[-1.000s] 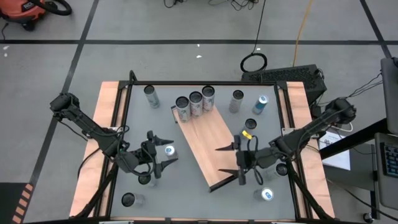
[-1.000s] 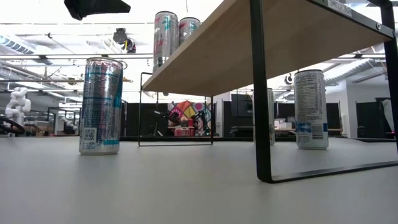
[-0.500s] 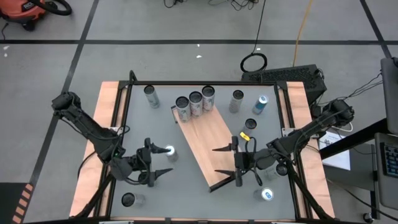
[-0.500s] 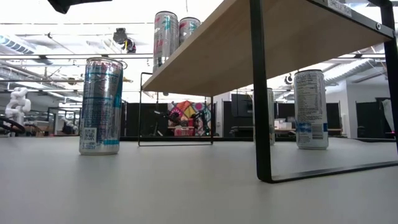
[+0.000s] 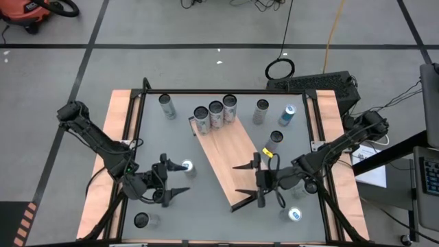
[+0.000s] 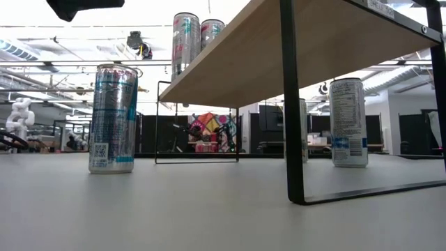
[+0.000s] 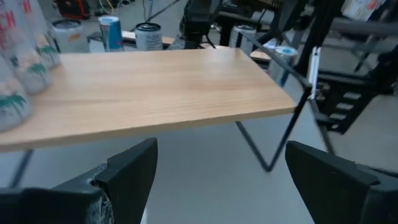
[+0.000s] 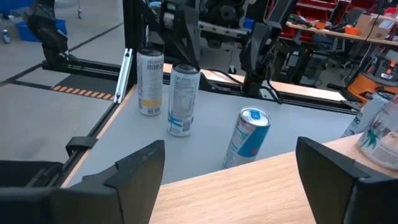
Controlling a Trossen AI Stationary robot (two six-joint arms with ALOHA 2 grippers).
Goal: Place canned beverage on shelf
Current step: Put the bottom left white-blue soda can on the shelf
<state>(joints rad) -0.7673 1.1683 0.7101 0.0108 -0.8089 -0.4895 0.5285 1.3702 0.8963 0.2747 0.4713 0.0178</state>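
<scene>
The shelf is a light wood board on black legs; three cans stand at its far end. My left gripper hangs open above the table, left of the shelf and just on the near side of a blue-topped can that stands upright on the table. In the left wrist view the gripper faces the shelf board. My right gripper is open above the shelf's near end. It looks across the board at the blue-topped can.
Loose cans stand on the table: far left, far right, beside the shelf, near right and near left. Black shelf legs stand on the table. A raised frame rims the table.
My left gripper has swung toward the table's near edge, away from the blue-topped can that stood between its fingers, and has turned a little. It has stayed open. The can stands where it was.
</scene>
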